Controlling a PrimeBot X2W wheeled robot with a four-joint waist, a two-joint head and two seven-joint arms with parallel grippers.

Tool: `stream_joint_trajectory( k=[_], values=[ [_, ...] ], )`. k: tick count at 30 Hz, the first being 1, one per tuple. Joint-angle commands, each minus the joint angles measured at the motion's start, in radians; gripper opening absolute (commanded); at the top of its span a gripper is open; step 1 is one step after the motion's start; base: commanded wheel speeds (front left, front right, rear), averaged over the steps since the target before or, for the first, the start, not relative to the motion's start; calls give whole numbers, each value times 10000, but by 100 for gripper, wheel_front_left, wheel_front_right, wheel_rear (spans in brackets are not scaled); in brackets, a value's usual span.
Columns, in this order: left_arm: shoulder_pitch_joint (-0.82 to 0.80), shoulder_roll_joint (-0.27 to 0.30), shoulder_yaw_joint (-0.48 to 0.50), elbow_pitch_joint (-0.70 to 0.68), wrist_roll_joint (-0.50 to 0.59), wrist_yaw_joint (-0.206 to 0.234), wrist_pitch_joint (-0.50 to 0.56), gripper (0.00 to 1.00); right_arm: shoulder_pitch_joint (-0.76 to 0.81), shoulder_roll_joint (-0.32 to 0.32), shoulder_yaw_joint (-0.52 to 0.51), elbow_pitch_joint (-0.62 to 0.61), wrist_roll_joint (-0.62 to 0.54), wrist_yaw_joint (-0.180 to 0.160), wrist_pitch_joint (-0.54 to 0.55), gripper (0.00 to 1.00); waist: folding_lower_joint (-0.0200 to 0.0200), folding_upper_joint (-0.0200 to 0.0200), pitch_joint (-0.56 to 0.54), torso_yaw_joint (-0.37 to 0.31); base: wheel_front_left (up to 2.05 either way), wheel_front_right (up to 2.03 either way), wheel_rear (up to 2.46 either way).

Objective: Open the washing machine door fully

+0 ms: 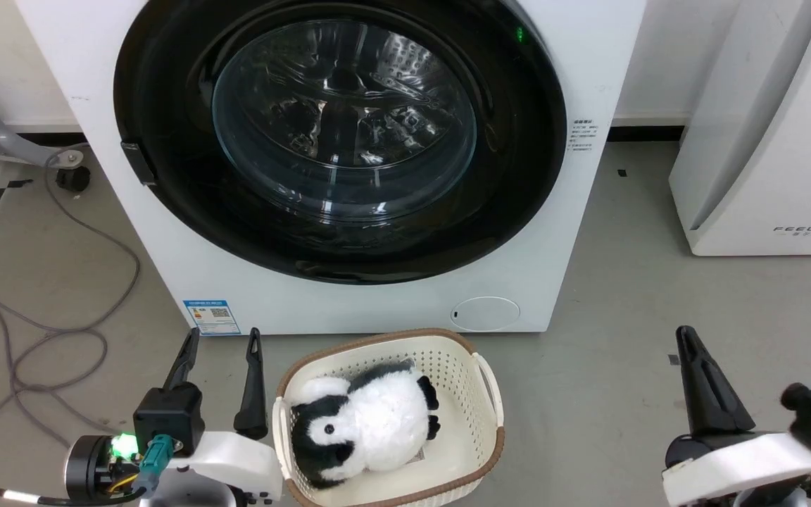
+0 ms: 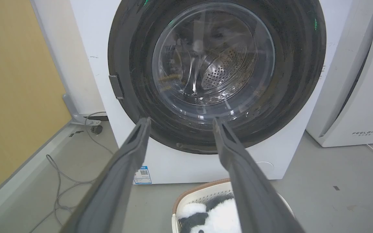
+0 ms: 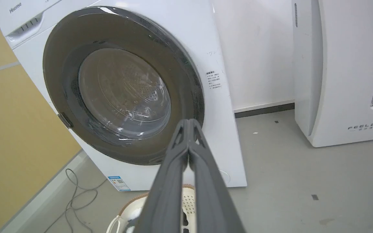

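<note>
Head view: you see the glossy black round washing machine door (image 1: 342,134) closed on the big white front-loading washing machine (image 1: 377,310), with the left gripper (image 1: 224,334) fingers apart. Left wrist view: FEELBIRD marks the white appliance (image 2: 361,97). Right wrist view: Hisense tops the machine; your right gripper (image 3: 189,121) holds its fingers together.

A cream perforated basket (image 1: 441,366) with a brown rim stands on the grey floor (image 1: 624,317), with a black-and-white plush penguin (image 1: 367,426) lying inside it. Left of the basket, grey cables (image 1: 32,338) loop over the floor. Well apart to the basket's right stands a white FEELBIRD-marked appliance (image 1: 764,141).
</note>
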State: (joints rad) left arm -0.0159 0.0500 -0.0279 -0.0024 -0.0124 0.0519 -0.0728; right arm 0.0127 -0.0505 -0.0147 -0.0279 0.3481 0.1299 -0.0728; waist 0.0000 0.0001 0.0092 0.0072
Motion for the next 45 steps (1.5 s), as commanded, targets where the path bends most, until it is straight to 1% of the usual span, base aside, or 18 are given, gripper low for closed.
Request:
stream_joint_trajectory(
  k=[1,4,5,10,14,17,28,36,45],
  values=[
    [-99,3,-41,-56,-78,95,-112,100,-101,1,-7,43,677,3,-112,0,0,-1,2,9,0,0,0],
    [-108,3,-58,-58,-89,131,-175,100,-133,1,-53,133,1904,3,-175,0,0,-1,8,21,0,0,0],
    [-108,3,-58,-58,-89,131,-175,100,-133,1,-53,133,1904,3,-175,0,0,-1,8,21,0,0,0],
    [-123,3,-90,-60,-121,195,-280,100,-263,1,78,295,3883,3,-198,0,0,-1,38,39,0,0,0],
    [-166,3,-114,-69,-142,241,-363,100,-490,1,-132,479,4799,3,37,0,0,-1,107,58,0,0,0],
    [-222,3,-131,-77,-150,269,-426,100,-779,-24,-375,731,5244,3,190,0,0,-1,187,91,0,0,0],
    [-606,3,-171,-143,-138,340,-655,100,-2382,-485,-909,2099,6305,4,320,0,0,-1,758,371,0,0,0],
    [-1015,3,-174,-254,-159,431,-823,100,-4115,-1012,-1073,3166,7097,5,382,0,0,-1,1482,637,0,0,0],
    [-1548,3,-333,-324,-238,552,-1010,100,-6288,-1665,-862,4750,7766,5,424,0,0,-1,2411,1010,0,0,0]
  ],
)
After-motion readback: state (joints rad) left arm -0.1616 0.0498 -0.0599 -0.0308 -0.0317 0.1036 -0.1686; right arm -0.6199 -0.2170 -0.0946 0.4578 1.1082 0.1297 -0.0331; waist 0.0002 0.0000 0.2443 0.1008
